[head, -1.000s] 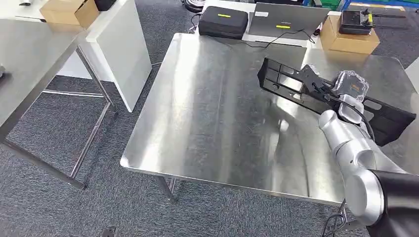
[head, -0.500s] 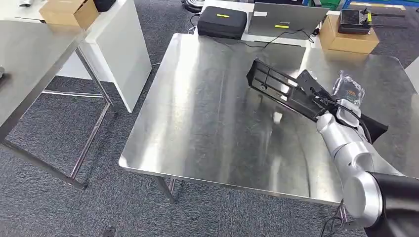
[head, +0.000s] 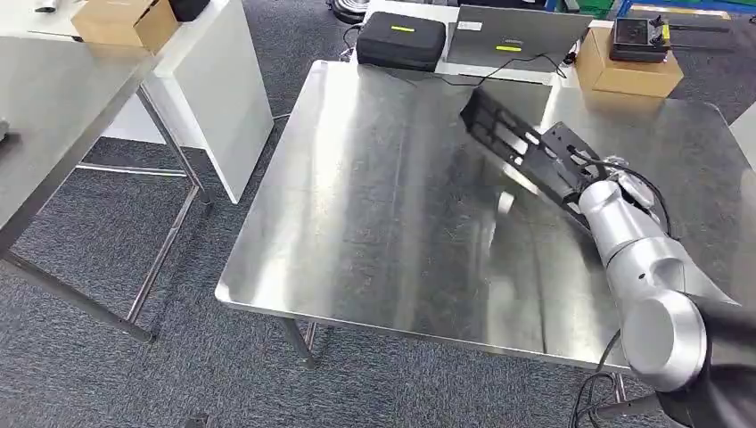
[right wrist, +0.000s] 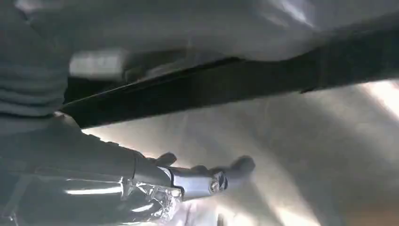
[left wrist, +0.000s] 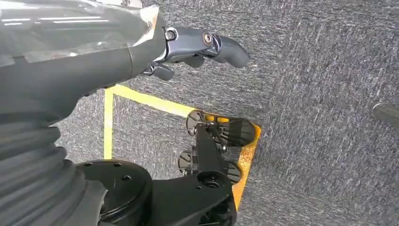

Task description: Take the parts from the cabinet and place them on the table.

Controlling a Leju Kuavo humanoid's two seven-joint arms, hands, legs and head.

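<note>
A long black slotted part [head: 521,147] hangs tilted above the right half of the steel table [head: 383,205], its far end pointing toward the table's back. My right hand [head: 618,185] grips its near end, largely hidden behind my silver forearm. In the right wrist view the part [right wrist: 244,84] is a dark bar crossing over the shiny tabletop, with my thumb [right wrist: 214,181] lying under it. My left hand [left wrist: 197,47] hangs over the grey carpet beside the table and holds nothing, its thumb sticking out.
At the table's back edge sit a black case [head: 401,40], a grey laptop [head: 508,36] and a cardboard box [head: 628,73] with a black device on top. A white cabinet [head: 218,85] and a second steel table [head: 53,116] stand to the left.
My right hand has swung the black part, turning its far end toward the back of the table and lifting it to a steeper tilt. The hand itself has shifted slightly farther back.
</note>
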